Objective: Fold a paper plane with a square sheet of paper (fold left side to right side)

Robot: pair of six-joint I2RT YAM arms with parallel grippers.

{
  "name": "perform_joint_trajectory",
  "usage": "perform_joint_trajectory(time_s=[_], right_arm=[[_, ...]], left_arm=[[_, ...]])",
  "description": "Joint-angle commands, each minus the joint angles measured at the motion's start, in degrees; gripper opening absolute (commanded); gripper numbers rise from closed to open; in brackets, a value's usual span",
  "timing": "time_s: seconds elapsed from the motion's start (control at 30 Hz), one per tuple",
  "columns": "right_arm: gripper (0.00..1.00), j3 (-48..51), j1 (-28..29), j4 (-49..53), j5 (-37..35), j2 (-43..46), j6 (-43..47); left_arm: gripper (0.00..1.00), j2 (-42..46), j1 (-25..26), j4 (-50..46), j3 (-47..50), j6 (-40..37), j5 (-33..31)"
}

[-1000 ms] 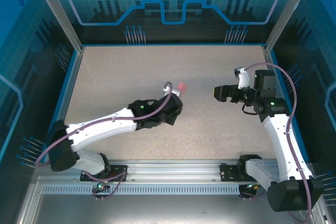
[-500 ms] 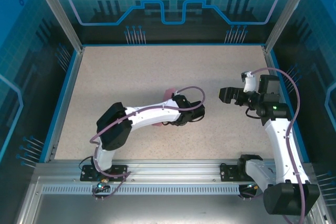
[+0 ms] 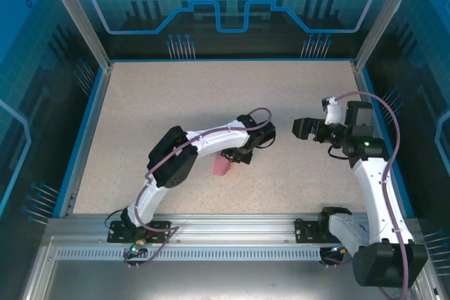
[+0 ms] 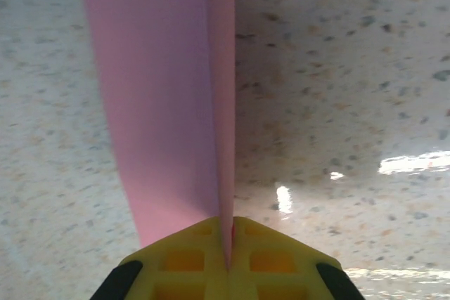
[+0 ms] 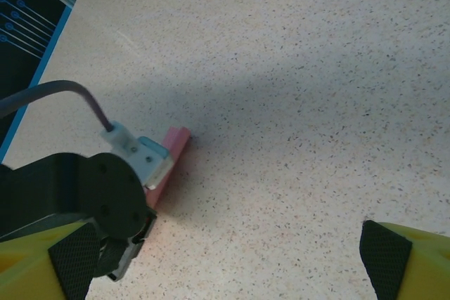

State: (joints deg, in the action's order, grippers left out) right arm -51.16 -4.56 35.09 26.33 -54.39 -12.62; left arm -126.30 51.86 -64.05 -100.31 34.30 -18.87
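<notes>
The paper plane [image 4: 169, 96], folded from the pink-red sheet of paper into a slim wedge with a centre crease, is pinched at one end between my left gripper's [image 4: 228, 233] yellow fingers. From above, that gripper [image 3: 232, 157] is near the table's middle and points almost straight down. The pink paper [image 3: 221, 167] sticks out of it low over the tabletop. My right gripper [image 3: 301, 129] hovers to the right with its jaws wide open and nothing between them. In the right wrist view, the paper [image 5: 176, 151] juts out from behind the left wrist, well clear of the right gripper [image 5: 226, 256].
The speckled beige tabletop [image 3: 162, 103] is bounded by a blue rim [image 3: 90, 131] and by glass walls at the back and sides. The left arm's raised elbow [image 3: 171, 163] stands over the near-left part of the table. A purple cable [image 3: 256, 114] loops above the left wrist.
My left arm has lowered and turned its gripper, keeping the paper near the table's middle. The right gripper drew back slightly to the right.
</notes>
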Motion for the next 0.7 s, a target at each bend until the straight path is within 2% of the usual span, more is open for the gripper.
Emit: perform_joint_trajectory(time_s=[0.0, 0.23, 0.57, 0.67], right_arm=[[0.99, 2.11, -0.92, -0.29, 3.05, -0.62, -0.92], [0.99, 2.88, -0.81, -0.48, 5.46, -2.36, -0.80], [0.99, 2.56, 1.04, 0.66, 6.03, -5.85, -0.47], [0.99, 2.14, 2.64, 1.42, 4.98, -7.44, -0.09]], left_arm=[[0.06, -1.30, -1.08, 2.24, -1.83, -2.11, 8.59], [0.13, -1.77, -2.77, 5.75, -1.75, -2.56, 14.52], [0.34, 0.95, -4.08, 13.04, 1.38, -2.57, 21.76], [0.44, 2.83, -4.72, 15.42, 2.37, -2.56, 23.80]])
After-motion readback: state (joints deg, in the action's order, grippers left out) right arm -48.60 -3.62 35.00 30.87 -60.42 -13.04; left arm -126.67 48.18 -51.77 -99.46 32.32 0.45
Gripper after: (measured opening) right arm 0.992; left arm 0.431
